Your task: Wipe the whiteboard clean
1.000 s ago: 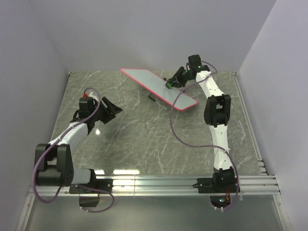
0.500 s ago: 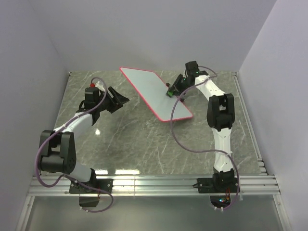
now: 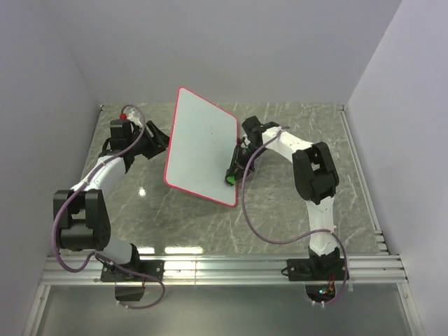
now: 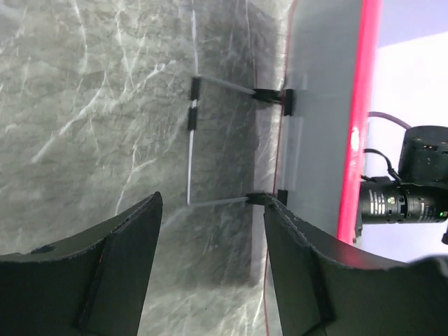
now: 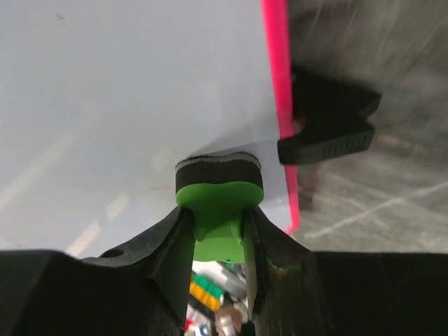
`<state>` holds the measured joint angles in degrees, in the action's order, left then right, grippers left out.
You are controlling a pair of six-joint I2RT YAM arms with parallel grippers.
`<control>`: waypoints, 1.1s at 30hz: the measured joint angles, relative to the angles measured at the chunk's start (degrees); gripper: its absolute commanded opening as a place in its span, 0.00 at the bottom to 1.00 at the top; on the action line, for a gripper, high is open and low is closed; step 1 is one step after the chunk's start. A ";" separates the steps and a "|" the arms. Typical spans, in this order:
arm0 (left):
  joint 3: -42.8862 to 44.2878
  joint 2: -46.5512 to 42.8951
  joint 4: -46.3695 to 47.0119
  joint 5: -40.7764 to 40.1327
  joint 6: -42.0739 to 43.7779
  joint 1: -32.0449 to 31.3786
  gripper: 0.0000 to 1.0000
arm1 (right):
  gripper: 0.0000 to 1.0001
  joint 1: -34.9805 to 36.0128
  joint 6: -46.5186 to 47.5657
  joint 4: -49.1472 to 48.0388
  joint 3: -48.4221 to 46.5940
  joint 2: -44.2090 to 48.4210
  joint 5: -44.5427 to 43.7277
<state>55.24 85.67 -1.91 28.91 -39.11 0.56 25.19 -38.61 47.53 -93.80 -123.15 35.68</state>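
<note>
Green eraser [image 5: 218, 196] is clamped in my right tool [image 5: 218, 234], its black felt against the board [image 3: 203, 150] near the red rim. I see the board standing steeply tilted on the bench [image 3: 280, 203], between the two arms. My left tool [image 4: 210, 206] is apart and empty, just behind the board's left edge, facing its wire stand [image 4: 190, 147].

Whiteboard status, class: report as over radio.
Right end effector shut on green eraser, pad at whiteboard. Left end effector open behind it. Board face partly obstructed.
</note>
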 measured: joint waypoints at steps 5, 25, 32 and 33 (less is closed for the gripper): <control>0.70 0.39 -0.96 2.27 2.29 0.87 0.66 | 0.00 2.84 1.36 6.93 -2.40 -1.27 0.48; 9.40 4.63 2.51 15.61 2.27 6.45 0.62 | 0.00 -5.88 0.15 15.47 -36.11 -8.55 -1.38; 10.29 5.66 2.67 17.16 2.01 4.98 0.60 | 0.00 -9.99 -2.14 13.20 -41.66 -12.81 -5.75; 11.04 6.08 2.60 17.38 2.03 4.98 0.59 | 0.00 -9.62 -2.23 12.72 -42.38 -13.90 -6.60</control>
<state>66.28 91.74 0.69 46.28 -37.08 5.54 15.57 -40.84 60.25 -136.18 -137.05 29.08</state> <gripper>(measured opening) 0.610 0.364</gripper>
